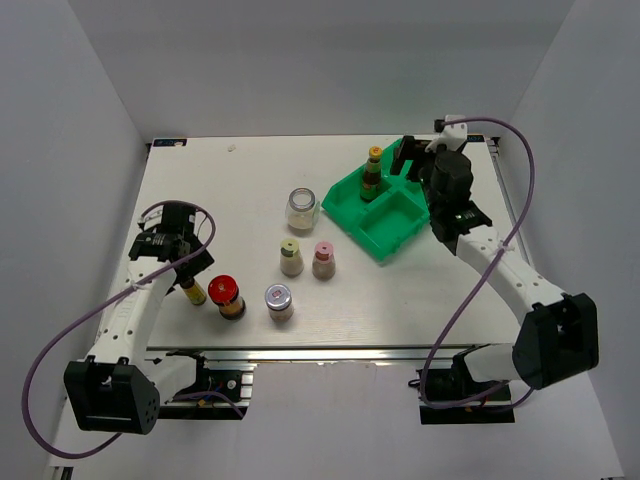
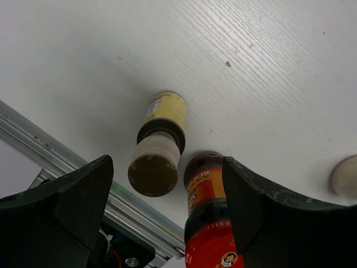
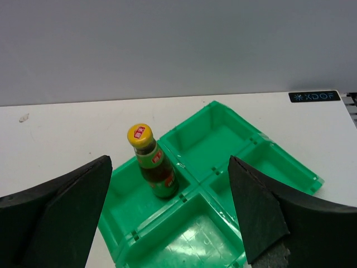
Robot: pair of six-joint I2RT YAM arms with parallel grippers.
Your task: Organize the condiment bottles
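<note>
Barely started, I'd say: 1 yellow-capped bottle [image 1: 373,172] stands in the green tray [image 1: 392,225]'s far-left compartment by the table [image 1: 230,170]'s far right corner, w/ the right gripper [image 3: 168,167] wide open & empty above it. Other 6 sit loose: clear glass jar [image 1: 302,208], yellow-green-capped shaker [image 1: 291,257] & pink-capped shaker [image 1: 323,260] mid-table; silver-lidded jar [image 1: 278,301], red-lidded jar [image 1: 227,296] & 2nd yellow-capped bottle [image 1: 192,292] along the near edge. Left gripper [image 2: 167,167] is spread wide over those last two, gripping nothing.

Your tray [image 1: 388,228], far right, is bright green. The tray bottle [image 3: 152,164] has a yellow cap with a red mark, a dark body and a green-and-red label. Your near-left bottle [image 2: 160,120] has a yellow label and a dull yellow cap. The red-lidded jar [image 2: 205,192] is dark with an orange label. The silver-lidded jar [image 1: 279,301] is pale below. The shakers are pale too, one capped yellow-green [image 1: 291,257], one pink [image 1: 323,260]. Your glass jar [image 1: 302,208] is clear. The table [image 1: 450,300] is white and fine-grained. The cables [image 1: 45,360] are purple.
</note>
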